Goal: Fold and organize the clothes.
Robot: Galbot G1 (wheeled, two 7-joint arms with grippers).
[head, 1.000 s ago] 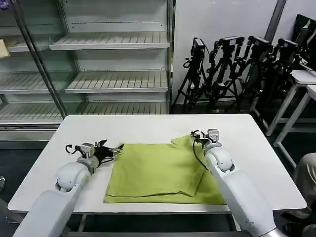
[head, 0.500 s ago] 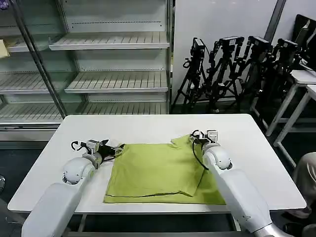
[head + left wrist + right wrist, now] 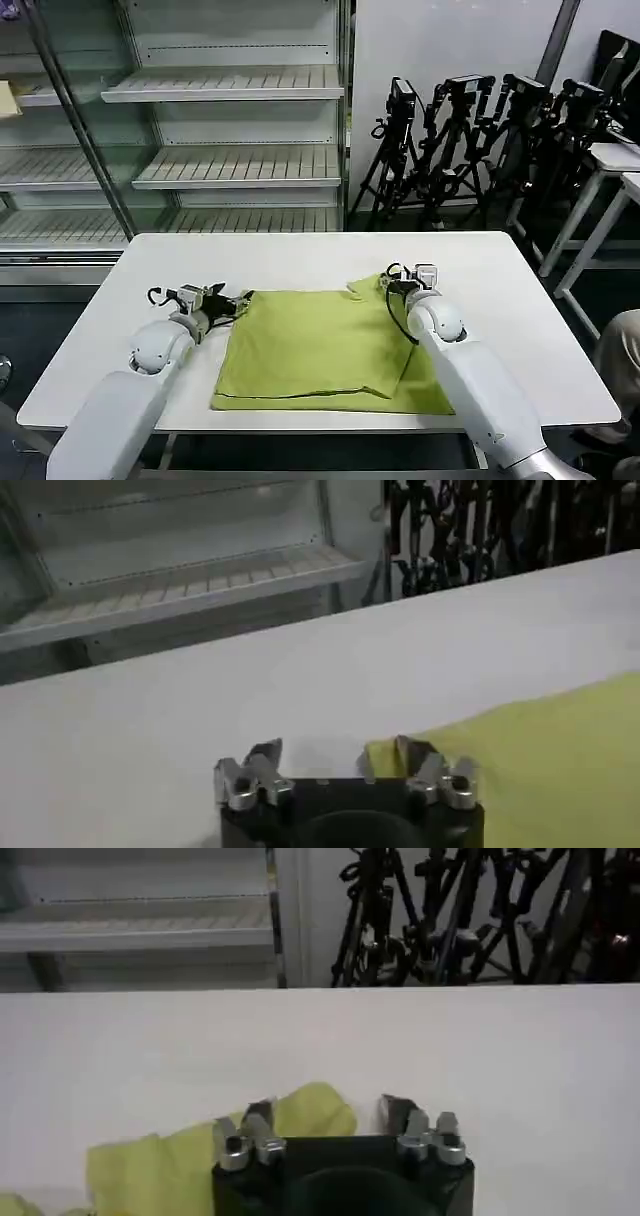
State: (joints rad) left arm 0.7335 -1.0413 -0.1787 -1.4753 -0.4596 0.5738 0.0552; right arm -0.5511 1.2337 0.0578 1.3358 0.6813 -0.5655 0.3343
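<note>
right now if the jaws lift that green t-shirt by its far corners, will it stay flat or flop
Probably flop: the T-shirt lies thin and limp on the table, its folded layer following the one beneath. It likely weighs little, so the left gripper and right gripper, both open at its far corners, should lift it easily. Pushed, it would likely bunch rather than slide whole.

Head camera looks down over the table [image 3: 300, 255]; both wrist cameras skim it closely.

Plain lime-green T-shirt [image 3: 320, 345], without print, on a white bench [image 3: 300, 258]. Both arms white; left tool [image 3: 238, 301] and right tool [image 3: 392, 285] black with silver-grey fingertips. Shelving [image 3: 230, 165] pale grey; tripods [image 3: 480, 140] black.
</note>
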